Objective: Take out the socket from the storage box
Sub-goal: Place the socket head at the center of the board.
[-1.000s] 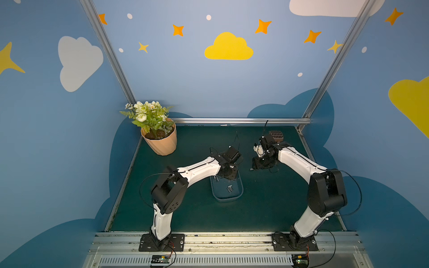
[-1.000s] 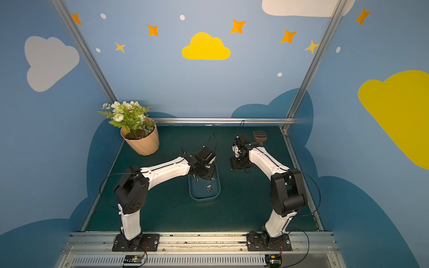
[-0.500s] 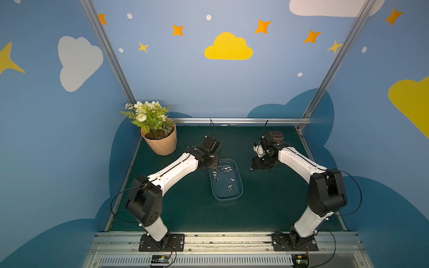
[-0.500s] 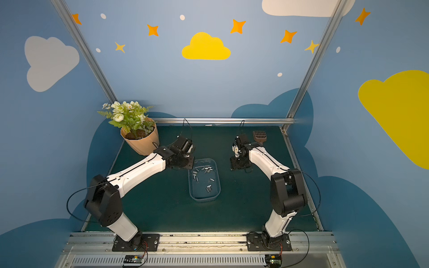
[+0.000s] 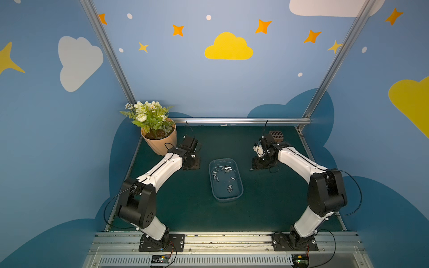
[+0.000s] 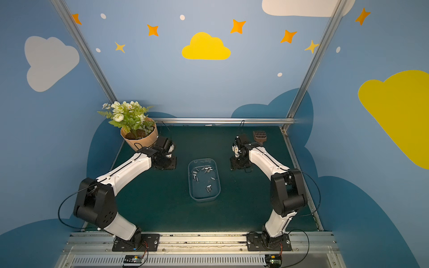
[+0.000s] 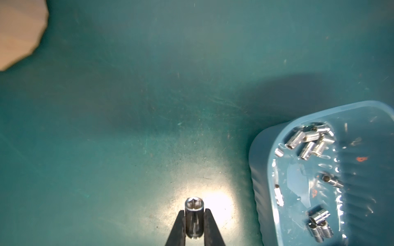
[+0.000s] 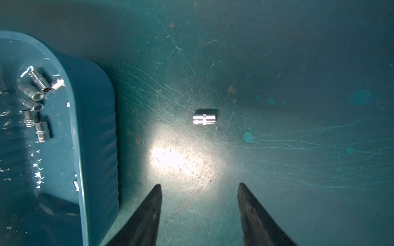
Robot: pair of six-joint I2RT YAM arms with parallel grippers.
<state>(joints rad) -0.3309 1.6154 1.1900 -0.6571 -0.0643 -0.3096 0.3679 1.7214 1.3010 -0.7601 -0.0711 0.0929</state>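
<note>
Where both arms bolt to the metal rail (image 5: pixel 232 241) at the front edge, white shells with black joints rise over the dark green mat (image 5: pixel 185 208). The wrist views show it scuffed and scratched.

Pose:
- The left arm (image 5: pixel 162 169) has its elbow low and out, forearm stretched toward the back-right.
- The right arm (image 5: pixel 299 162) has its elbow high, forearm angled inward, wrist pitched down.

Mid-mat is the storage box (image 5: pixel 226 199): shallow see-through bluish plastic, rounded corners, thin rim. The loose sockets (image 5: pixel 226 169) inside are small chrome cylinders, mostly on their sides, scattered in small groups.

On the box's left, the left gripper (image 7: pixel 194 210) is clamped on a socket (image 7: pixel 194 221). It's shiny steel, hex mouth poking past the black tapered fingers (image 7: pixel 178 228). It's outside the box over bare mat; can't tell if it touches down.

On the box's right, the right gripper (image 8: pixel 199 184) has jaws apart and holds nothing. A stray socket (image 8: pixel 204 119) with a raised band lies on its side ahead of the tips, apart from the box wall.

Farther back, a ribbed peach flowerpot (image 5: pixel 162 145) with white flowers sits just beyond the left wrist. A brown slotted piece (image 6: pixel 259 135) sits behind the right wrist.

A second ago the left wrist was over the box. Now it's well clear, near the pot, and the box is fully exposed. The right arm hasn't changed.
</note>
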